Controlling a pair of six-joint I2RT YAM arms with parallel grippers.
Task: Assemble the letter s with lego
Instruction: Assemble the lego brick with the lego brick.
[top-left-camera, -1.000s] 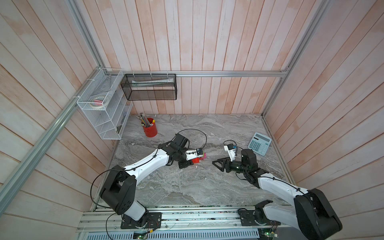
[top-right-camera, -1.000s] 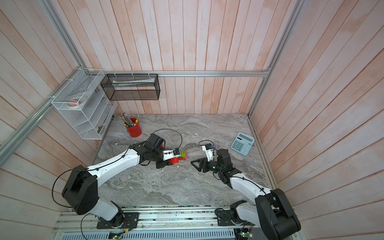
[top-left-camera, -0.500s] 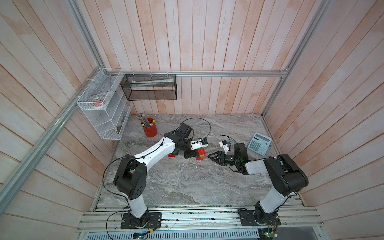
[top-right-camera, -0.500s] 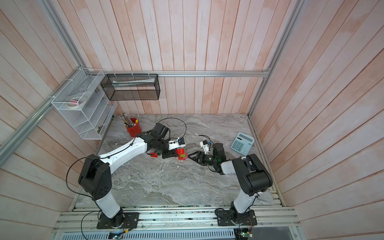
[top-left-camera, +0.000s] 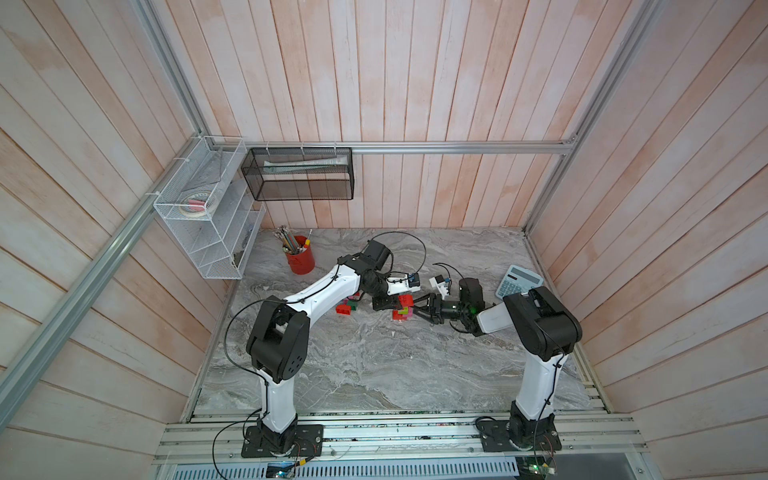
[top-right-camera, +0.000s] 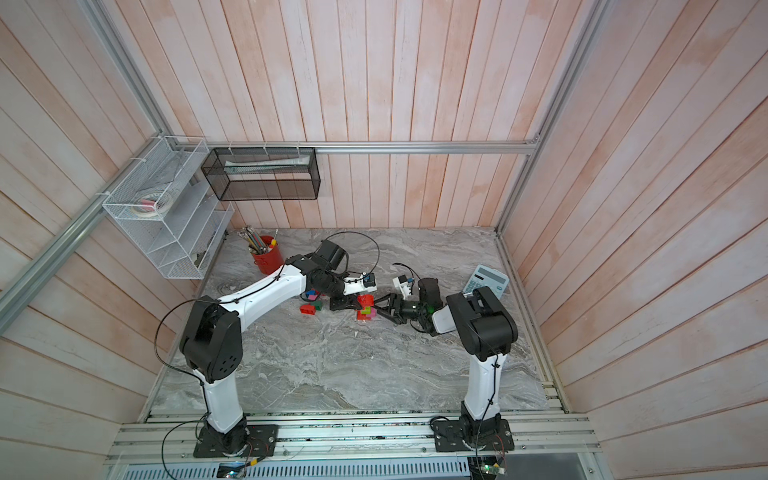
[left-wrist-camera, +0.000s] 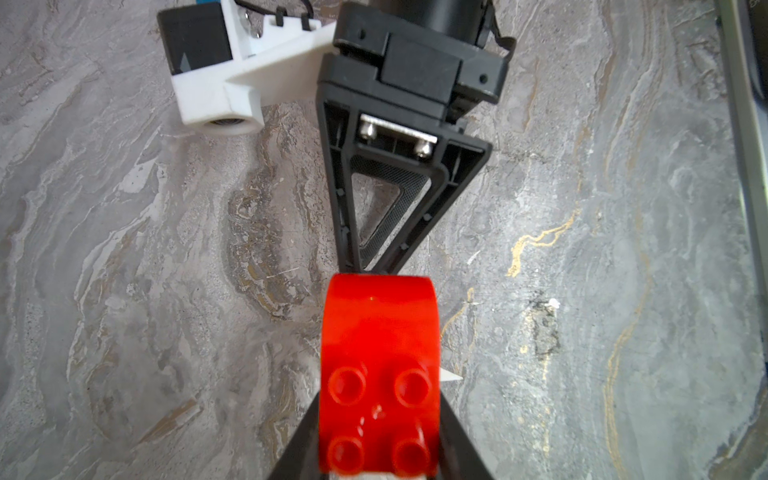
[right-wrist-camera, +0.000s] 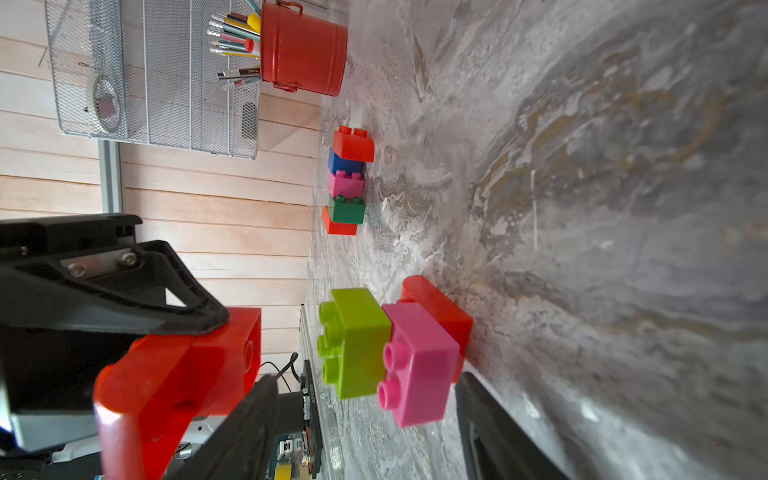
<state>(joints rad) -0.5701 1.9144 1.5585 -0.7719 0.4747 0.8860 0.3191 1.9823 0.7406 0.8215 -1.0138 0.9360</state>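
Left gripper clamps a studded red brick; right gripper gapes around lime-pink-red stack.

Red brick in the black left hand, lime brick and pink brick near it, grey marbled worktop.

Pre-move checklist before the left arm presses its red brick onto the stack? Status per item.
1. Grip: left gripper shut on red brick: ok.
2. Brace: right gripper open, a finger either side of the stack, not clamped: not ok.
3. Seating: the stack's base brick rests on the table: ok.
4. Alignment: red brick is apart from the lime top brick; stud match: cannot tell.
5. Clearance: spare pile lies apart, toward the pencil cup: ok.
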